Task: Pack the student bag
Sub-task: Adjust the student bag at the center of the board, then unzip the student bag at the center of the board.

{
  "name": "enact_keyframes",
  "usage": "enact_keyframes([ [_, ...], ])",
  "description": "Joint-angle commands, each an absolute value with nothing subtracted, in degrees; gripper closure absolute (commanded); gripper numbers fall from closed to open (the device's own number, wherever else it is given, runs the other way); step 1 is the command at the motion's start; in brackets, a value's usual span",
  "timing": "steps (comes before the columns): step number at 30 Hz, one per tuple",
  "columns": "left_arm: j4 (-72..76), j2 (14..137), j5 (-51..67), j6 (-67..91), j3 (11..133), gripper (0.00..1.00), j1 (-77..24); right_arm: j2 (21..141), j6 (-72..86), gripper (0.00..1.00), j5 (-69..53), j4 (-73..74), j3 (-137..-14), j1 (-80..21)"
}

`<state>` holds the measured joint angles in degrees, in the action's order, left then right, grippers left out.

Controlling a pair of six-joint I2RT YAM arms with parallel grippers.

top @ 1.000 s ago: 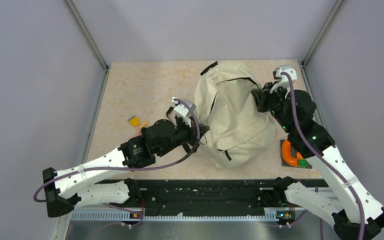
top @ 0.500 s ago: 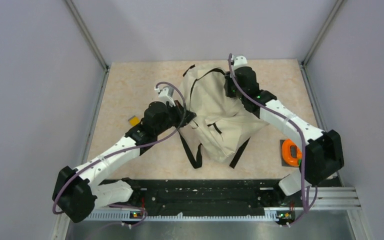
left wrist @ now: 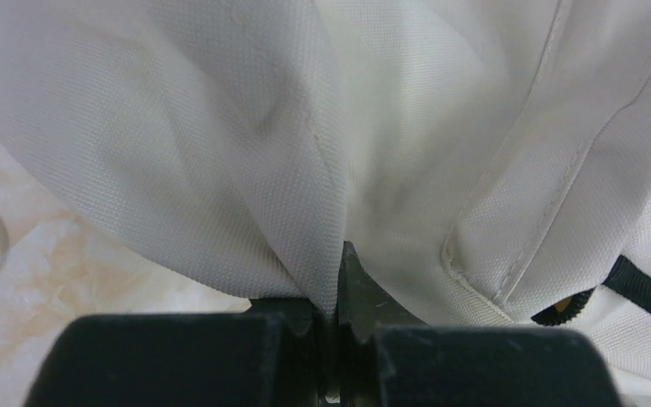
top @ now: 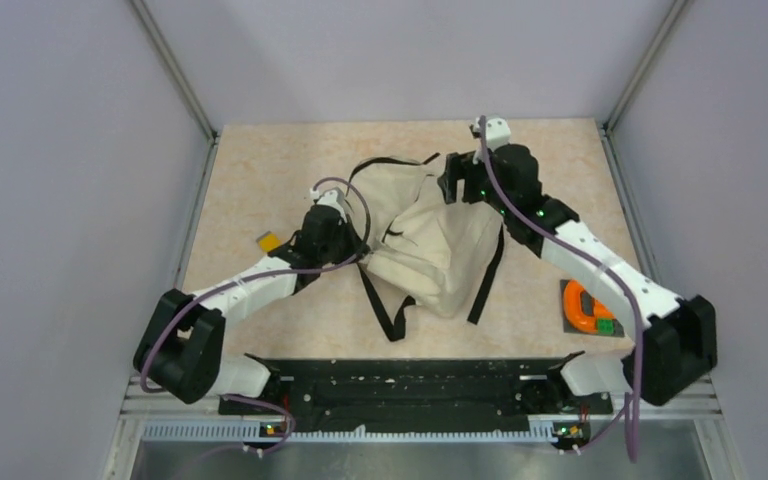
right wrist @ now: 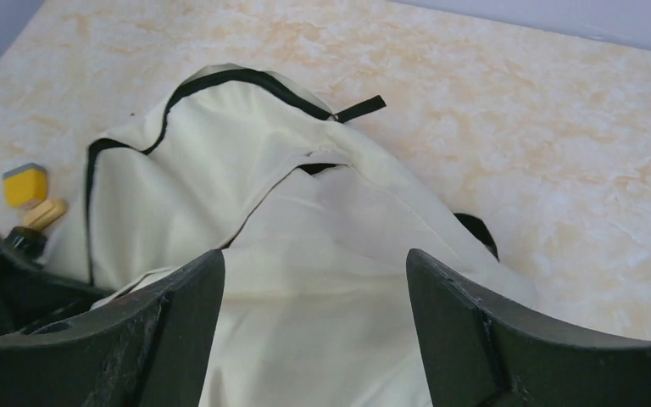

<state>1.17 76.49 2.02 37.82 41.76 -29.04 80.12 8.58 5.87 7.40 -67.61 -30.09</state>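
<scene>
The student bag (top: 430,240) is a cream fabric backpack lying slumped in the middle of the table, with black straps (top: 385,310) trailing toward the near edge. My left gripper (top: 357,247) is at the bag's left edge. In the left wrist view it (left wrist: 336,292) is shut on a fold of the bag's cloth (left wrist: 220,127). My right gripper (top: 450,187) hovers at the bag's far right corner. In the right wrist view it (right wrist: 315,275) stands open, its fingers (right wrist: 191,297) wide apart above the cream fabric (right wrist: 322,220) with nothing between them. The bag's black-edged opening (right wrist: 220,80) faces the far side.
A yellow block (top: 268,241) lies left of the left gripper, seen also as the yellow block (right wrist: 25,185) beside a tan piece (right wrist: 44,212). An orange and green object (top: 587,308) sits on a grey pad at the near right. Walls close in the table on three sides.
The right gripper opened and let go of the bag, which sank from an upright bundle to a flatter heap further left. Both grippers came down and moved left; the left kept its hold.
</scene>
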Motion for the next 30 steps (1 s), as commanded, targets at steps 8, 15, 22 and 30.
enact_keyframes([
  [8,2.7,72.6,-2.2,40.3,36.8,0.9,-46.3,59.7,12.1,0.23,-13.1,2.6,-50.2,-32.1],
  [15,-5.5,58.0,-15.2,46.7,30.6,0.5,-50.4,58.4,7.6,0.24,-14.1,4.9,-46.9,-38.6],
  [22,3.0,42.2,-13.8,39.0,22.6,0.36,-50.9,59.1,7.7,0.3,-13.9,9.4,-44.8,-40.8],
  [30,19.1,44.8,-4.5,32.3,20.3,0.34,-51.0,61.8,10.1,0.33,-12.7,7.4,-42.7,-42.8],
])
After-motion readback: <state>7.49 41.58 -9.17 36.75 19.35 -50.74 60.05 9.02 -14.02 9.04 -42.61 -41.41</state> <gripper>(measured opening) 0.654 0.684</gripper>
